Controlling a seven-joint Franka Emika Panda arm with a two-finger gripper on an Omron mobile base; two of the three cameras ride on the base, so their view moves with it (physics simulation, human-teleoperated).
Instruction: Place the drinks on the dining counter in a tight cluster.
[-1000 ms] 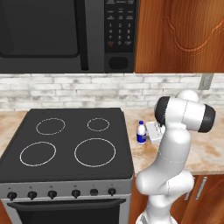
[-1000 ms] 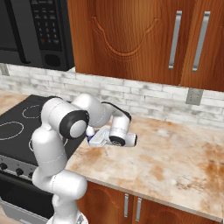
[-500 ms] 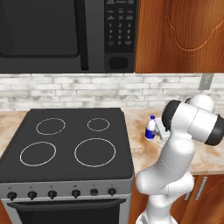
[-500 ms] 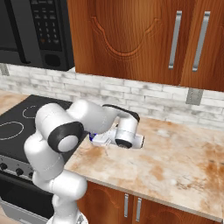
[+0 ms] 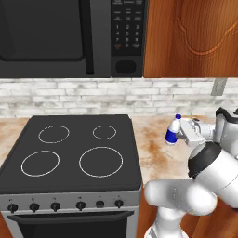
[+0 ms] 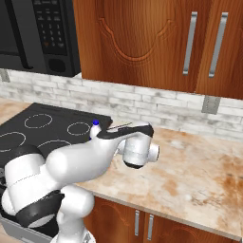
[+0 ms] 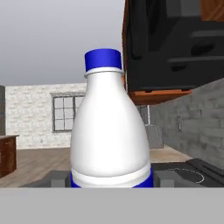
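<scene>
The gripper (image 5: 182, 135) is clamped on a white plastic bottle with blue cap and blue label (image 5: 173, 130), lifted above the marbled worktop (image 5: 155, 153). In the hand view the bottle (image 7: 110, 131) stands upright between the fingers; the right base view shows its cap (image 6: 96, 123) and white neck and shoulder behind the arm.

Sitting at the left of a marbled worktop (image 6: 199, 175): a black stove (image 5: 69, 153) with four ringed burners and a row of knobs (dark, along the front). Hanging above: a black microwave (image 5: 69, 37), beside wooden cabinets (image 6: 156, 42). Running behind: a whitish brick backsplash (image 5: 93, 97).
</scene>
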